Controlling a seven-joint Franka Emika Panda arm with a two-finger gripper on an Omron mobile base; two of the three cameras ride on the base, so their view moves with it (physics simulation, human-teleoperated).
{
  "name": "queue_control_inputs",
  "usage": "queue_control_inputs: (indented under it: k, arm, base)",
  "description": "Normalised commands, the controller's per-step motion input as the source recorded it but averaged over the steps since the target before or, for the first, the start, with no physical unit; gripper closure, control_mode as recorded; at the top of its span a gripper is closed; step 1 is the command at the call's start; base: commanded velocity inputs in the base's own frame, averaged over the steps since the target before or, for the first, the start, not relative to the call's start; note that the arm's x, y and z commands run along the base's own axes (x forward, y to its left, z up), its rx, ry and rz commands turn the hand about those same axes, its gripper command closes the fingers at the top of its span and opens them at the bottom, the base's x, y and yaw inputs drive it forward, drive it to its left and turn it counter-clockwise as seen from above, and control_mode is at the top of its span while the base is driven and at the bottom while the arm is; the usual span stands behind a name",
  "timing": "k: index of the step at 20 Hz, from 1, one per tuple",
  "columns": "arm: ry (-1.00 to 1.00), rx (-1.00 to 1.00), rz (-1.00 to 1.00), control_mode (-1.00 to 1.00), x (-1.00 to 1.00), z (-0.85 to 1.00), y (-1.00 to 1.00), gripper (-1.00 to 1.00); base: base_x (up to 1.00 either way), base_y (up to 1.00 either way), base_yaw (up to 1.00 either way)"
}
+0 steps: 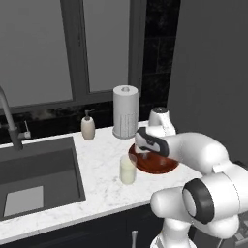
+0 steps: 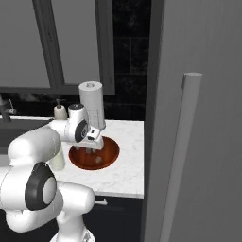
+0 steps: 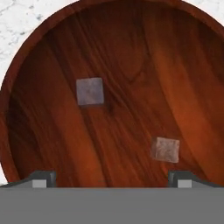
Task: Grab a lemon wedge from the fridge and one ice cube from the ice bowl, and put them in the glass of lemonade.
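Note:
The ice bowl [image 3: 39,131], glossy reddish-brown, lies right under my gripper [image 3: 112,178], which is open and holds nothing. Two ice cubes rest in it, one [image 3: 90,91] near the middle and one [image 3: 166,149] close to the right fingertip. Seen from the right base, my gripper [image 2: 93,150] hangs just above the bowl [image 2: 111,153]. The glass of lemonade [image 1: 128,169] stands upright on the counter just left of the bowl [image 1: 160,167]. The fridge [image 2: 203,118] rises at the right with its long bar handle [image 2: 182,156]. The lemon wedge is out of view.
A white paper-towel roll [image 1: 125,111] and a beige soap bottle [image 1: 87,127] stand behind the bowl by the wall. A dark sink [image 1: 34,179] with a faucet [image 1: 9,121] takes up the counter's left part. The counter's front edge [image 1: 97,208] runs close to the glass.

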Motion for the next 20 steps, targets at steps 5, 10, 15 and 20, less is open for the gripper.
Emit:
queue_control_inputs:
  k: [5,10,15,20]
  arm:
    - [0.06,0.0,0.0,-1.0,0.34,-0.18,0.0,-1.0]
    - [0.06,0.0,0.0,-1.0,0.31,-0.24,0.0,-1.0]
    - [0.05,0.0,0.0,-1.0,0.23,-0.26,0.0,-1.0]
    - [0.05,0.0,0.0,-1.0,0.2,-0.24,0.0,-1.0]
  base:
    - [0.0,0.0,0.0]
    - [0.0,0.0,0.0]
    - [0.0,0.0,0.0]
    - [0.0,0.0,0.0]
